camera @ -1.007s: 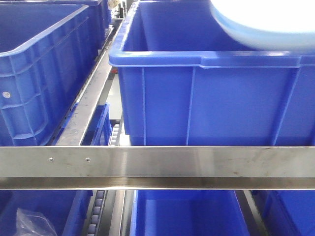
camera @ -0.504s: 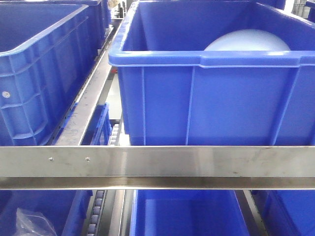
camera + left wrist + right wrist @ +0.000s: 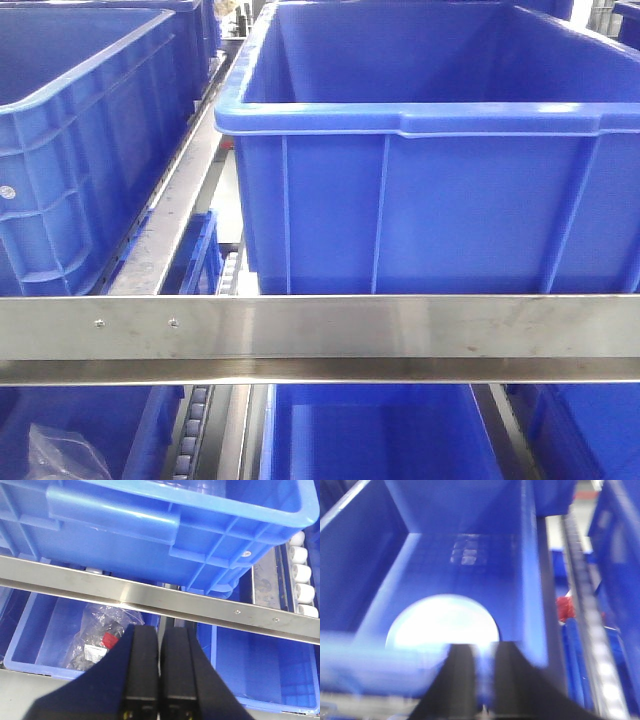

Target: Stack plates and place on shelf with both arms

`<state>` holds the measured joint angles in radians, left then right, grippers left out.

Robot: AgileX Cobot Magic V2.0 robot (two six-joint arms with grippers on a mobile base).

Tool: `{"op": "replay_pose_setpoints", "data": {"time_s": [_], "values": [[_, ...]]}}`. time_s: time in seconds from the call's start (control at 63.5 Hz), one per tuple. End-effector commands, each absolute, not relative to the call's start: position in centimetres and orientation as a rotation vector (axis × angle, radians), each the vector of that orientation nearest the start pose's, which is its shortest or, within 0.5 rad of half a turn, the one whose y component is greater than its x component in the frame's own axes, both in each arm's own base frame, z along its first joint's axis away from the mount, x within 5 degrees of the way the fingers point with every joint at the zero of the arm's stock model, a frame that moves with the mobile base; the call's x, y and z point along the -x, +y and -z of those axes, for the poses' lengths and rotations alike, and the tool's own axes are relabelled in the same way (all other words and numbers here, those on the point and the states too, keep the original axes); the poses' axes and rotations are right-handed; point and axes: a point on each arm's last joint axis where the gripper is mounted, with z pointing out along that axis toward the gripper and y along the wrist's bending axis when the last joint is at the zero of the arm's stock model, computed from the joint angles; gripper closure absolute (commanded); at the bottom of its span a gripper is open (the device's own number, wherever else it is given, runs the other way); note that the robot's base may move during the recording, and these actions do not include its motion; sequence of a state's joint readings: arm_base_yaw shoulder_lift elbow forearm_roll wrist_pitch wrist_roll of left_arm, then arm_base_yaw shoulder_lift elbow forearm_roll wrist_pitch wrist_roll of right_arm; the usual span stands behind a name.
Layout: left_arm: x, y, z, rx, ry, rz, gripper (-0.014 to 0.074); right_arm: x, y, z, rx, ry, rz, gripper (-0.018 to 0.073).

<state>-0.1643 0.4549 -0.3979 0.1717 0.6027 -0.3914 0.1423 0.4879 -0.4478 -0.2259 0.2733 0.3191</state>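
A pale bluish-white plate (image 3: 442,622) lies on the floor of a large blue bin (image 3: 530,580), near its front wall, in the blurred right wrist view. I cannot tell whether it is one plate or two stacked. My right gripper (image 3: 485,650) hangs just above the bin's near rim, its fingers apart with nothing between them. In the front view the same bin (image 3: 420,120) shows no plate above its rim. My left gripper (image 3: 160,630) is shut and empty, low in front of the steel rail (image 3: 150,592).
A steel shelf rail (image 3: 320,330) crosses in front of the bins. Another blue bin (image 3: 80,150) stands at the left. More blue bins sit on the lower level, one holding a plastic bag of parts (image 3: 97,640). White rollers (image 3: 300,575) run at the right.
The plate was above the bin's rim a second ago, then sank inside the bin, and now it is below the rim, out of the front view.
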Motion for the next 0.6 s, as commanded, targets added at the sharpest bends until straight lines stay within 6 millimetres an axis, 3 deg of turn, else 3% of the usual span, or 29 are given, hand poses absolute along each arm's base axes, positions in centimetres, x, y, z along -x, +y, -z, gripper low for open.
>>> {"op": "replay_pose_setpoints", "data": {"time_s": [0.0,0.189,0.582], "values": [[-9.4,-0.7,-27.7,0.139,2.038,0.166,0.0507,-9.5,0.8,-30.7,0.003,1.707,-0.121,0.0501],[-9.4,-0.7,-27.7,0.139,2.038,0.166,0.0507,-7.9,0.4,-29.3,-0.019,1.753,-0.100,0.0503],[-9.4,-0.7,-27.7,0.139,2.038,0.166,0.0507,-7.8,0.4,-29.3,-0.027,1.755,-0.111,0.0503]]}}
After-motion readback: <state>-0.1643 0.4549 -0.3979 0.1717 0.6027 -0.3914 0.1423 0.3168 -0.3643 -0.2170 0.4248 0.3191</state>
